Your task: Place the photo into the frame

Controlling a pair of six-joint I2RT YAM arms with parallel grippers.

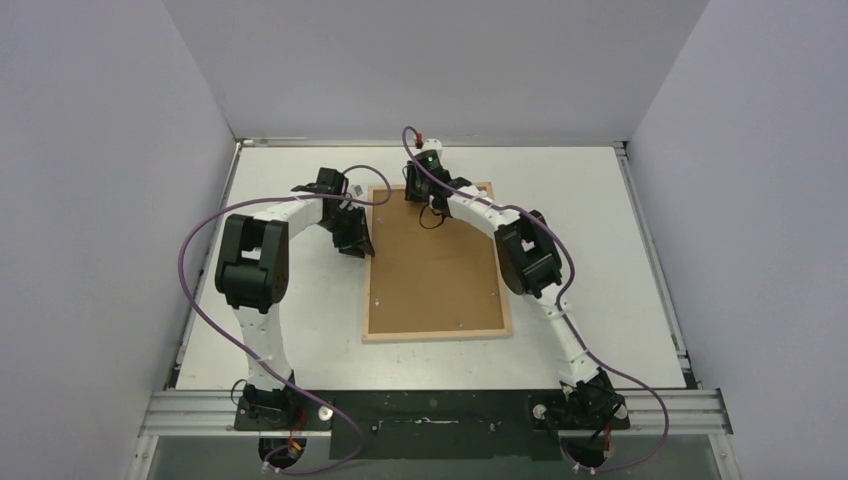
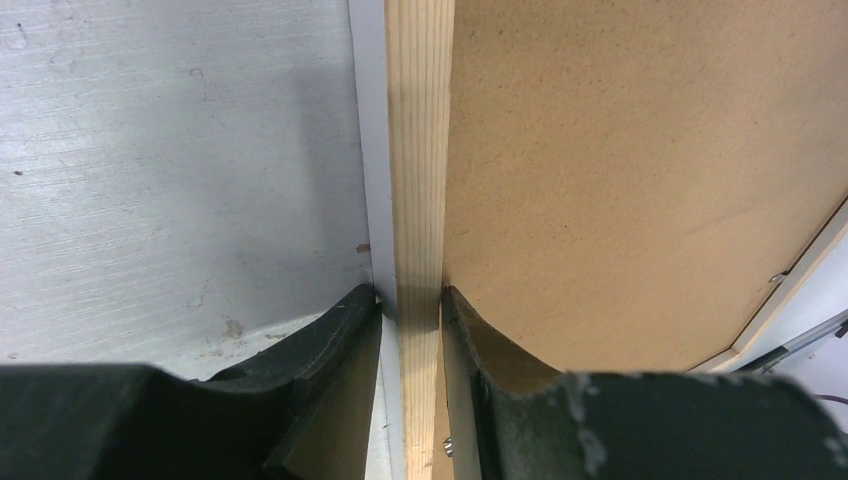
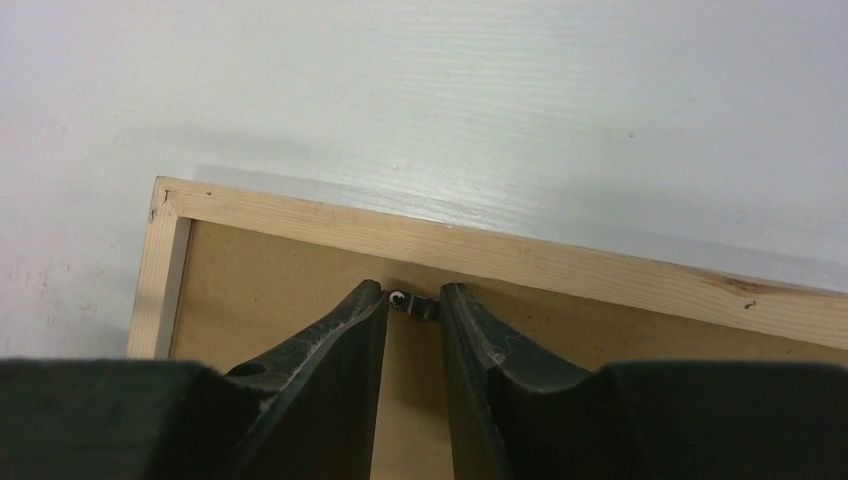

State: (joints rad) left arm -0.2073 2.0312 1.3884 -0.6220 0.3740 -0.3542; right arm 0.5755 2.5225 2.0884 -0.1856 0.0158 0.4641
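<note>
The frame [image 1: 437, 333] lies face down in the middle of the table, pale wood back up, with the brown backing board [image 1: 435, 265] set in it. The photo is hidden. My left gripper [image 1: 355, 240] is shut on the frame's left rail [image 2: 418, 150], one finger on each side of the wood [image 2: 412, 300]. My right gripper [image 1: 425, 195] is at the frame's far rail [image 3: 480, 250]. Its fingertips [image 3: 415, 298] are nearly closed on a small black retaining clip [image 3: 422, 306] that lies on the backing board [image 3: 270, 280].
The white table [image 1: 600, 220] is walled on three sides by grey panels. Both arms arch over the frame's upper half, with purple cables looping beside them. A metal rail [image 1: 440, 410] with the arm bases runs along the near edge.
</note>
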